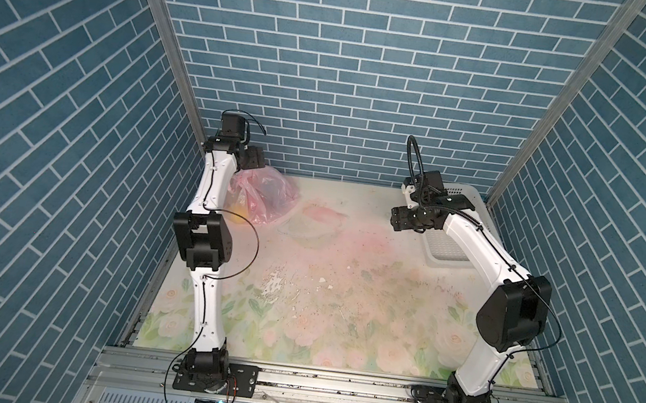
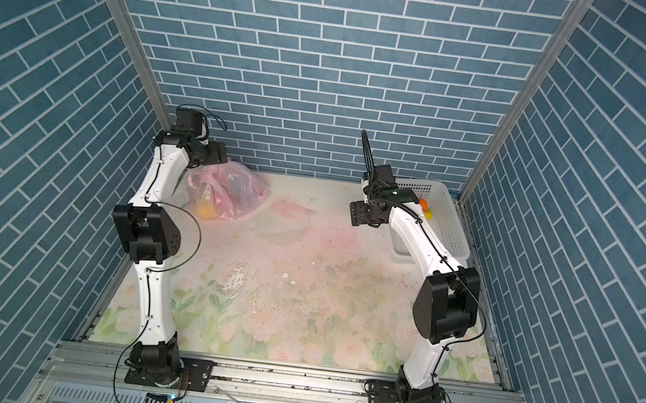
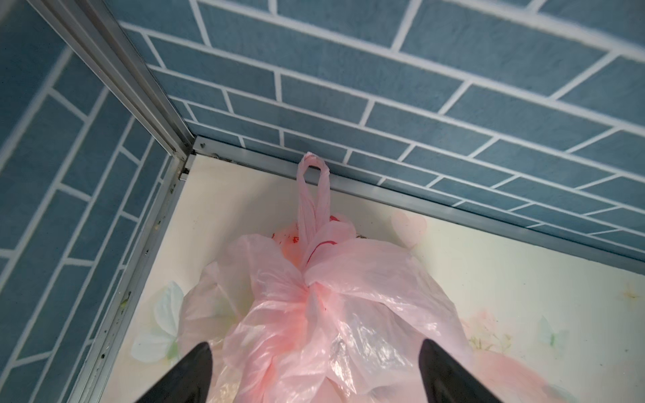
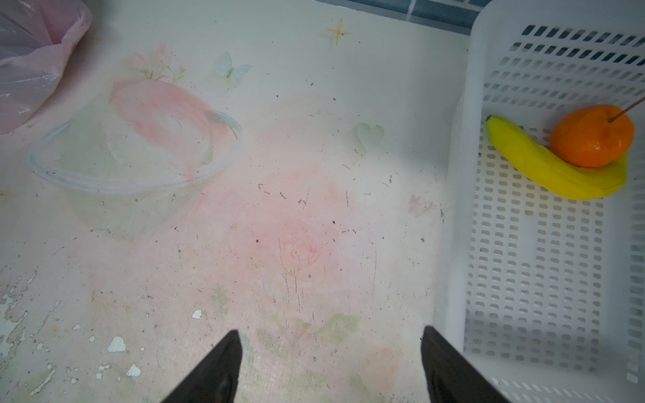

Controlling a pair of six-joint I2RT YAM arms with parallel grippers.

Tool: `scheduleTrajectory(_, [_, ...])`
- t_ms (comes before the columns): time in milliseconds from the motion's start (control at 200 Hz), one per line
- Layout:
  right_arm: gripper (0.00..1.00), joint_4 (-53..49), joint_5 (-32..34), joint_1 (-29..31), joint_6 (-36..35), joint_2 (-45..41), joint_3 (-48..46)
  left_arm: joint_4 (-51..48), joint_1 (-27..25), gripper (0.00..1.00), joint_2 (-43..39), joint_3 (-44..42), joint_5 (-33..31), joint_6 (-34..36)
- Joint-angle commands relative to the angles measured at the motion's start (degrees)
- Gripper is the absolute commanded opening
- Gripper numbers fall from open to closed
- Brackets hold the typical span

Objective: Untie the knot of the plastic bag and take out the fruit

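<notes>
top views — floral tabletop (image 1: 347, 264), blue brick walls (image 1: 329, 65), left pincer (image 3: 316, 343), right pincer (image 4: 331, 329) — both released

fruit (image 2: 205, 210): veiled by plastic bag (image 2: 239, 188) | basket (image 1: 443, 248): half behind right arm (image 1: 476, 238)

plastic bag (image 3: 366, 286): thin glossy film | basket (image 4: 541, 272): white matt plastic

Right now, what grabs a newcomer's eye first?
The translucent pink plastic bag in the far-left corner, its knot tied, with the open left gripper above it. Then the white perforated basket at far right, holding an orange tangerine and a yellow banana; the open right gripper hangs over the floral tabletop beside it.
</notes>
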Motion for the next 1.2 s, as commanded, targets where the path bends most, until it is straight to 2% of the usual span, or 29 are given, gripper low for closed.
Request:
scheduleTrajectory(0, [0.8, -1.6, -0.4, 0.3, 2.0, -2.5, -0.7, -4.2, 0.7, 0.85, 0.6, 1.2, 0.6, 1.6])
scheduleTrajectory(160, [0.8, -1.4, -0.4, 0.3, 2.5, -2.2, -0.4, -5.3, 1.0, 0.78, 2.4, 0.7, 1.8, 1.5])
scheduleTrajectory(225, [0.79, -1.1, -0.5, 0.3, 2.7, -2.0, -0.3, -5.5, 1.0, 0.65, 3.1, 0.3, 1.6, 1.5])
scheduleTrajectory(295, [0.77, -0.6, -0.6, 0.4, 2.9, -1.9, -0.4, -5.5, 1.0, 0.43, 3.8, 0.2, 1.9, 1.3])
scheduleTrajectory(330, [0.75, -0.4, -0.6, 0.4, 3.0, -1.9, -0.4, -5.4, 1.0, 0.36, 4.1, 0.2, 2.4, 1.2])
scheduleTrajectory(385, [0.73, -0.2, -0.6, 0.4, 3.2, -1.8, -0.3, -5.1, 0.9, 0.27, 4.0, -0.3, 3.0, 1.2])
scheduleTrajectory(540, [0.71, 0.3, -0.6, 0.5, 3.9, -1.9, -0.7, -4.0, 0.3, 0.1, 2.6, -3.2, 4.4, 1.5])
scheduleTrajectory(725, [0.71, 0.9, -0.3, 0.5, 4.5, -2.4, -1.6, -0.7, -0.9, 0.0, -1.8, -11.6, 6.4, 1.6])
scheduleTrajectory(945, [0.7, 2.5, -0.4, 0.5, 5.6, -3.4, -3.1, 5.0, -1.8, 0.0, -8.8, -23.9, 10.8, 0.4])
scheduleTrajectory(1195, [0.7, 3.3, -0.6, 0.6, 6.0, -3.5, -3.8, 7.5, -8.0, 0.0, -15.1, -32.7, 15.1, -0.9])
